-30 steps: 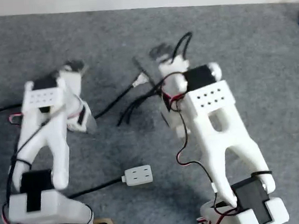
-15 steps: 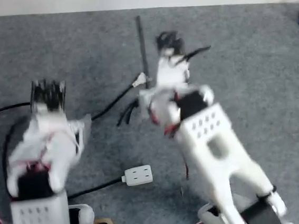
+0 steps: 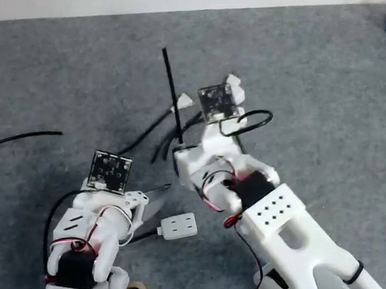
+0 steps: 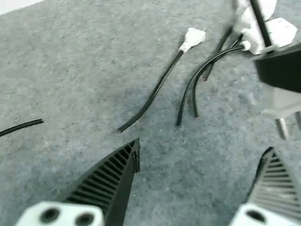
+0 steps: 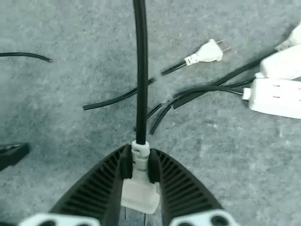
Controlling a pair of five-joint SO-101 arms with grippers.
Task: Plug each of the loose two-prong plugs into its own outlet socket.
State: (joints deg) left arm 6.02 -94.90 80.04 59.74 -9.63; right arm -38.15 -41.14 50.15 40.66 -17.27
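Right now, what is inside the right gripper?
A white plug is pinched in the right gripper, with its black cord sticking out. The fingers cover the plug's sides.

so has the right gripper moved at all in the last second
Yes. In the high view the right gripper, shut on a plug, has moved to the left, unlike the white outlet strip, which has not shifted.

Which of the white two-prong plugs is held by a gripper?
The white two-prong plug whose black cord juts straight out, clamped in the right gripper; the other white plug lies loose on the grey carpet.
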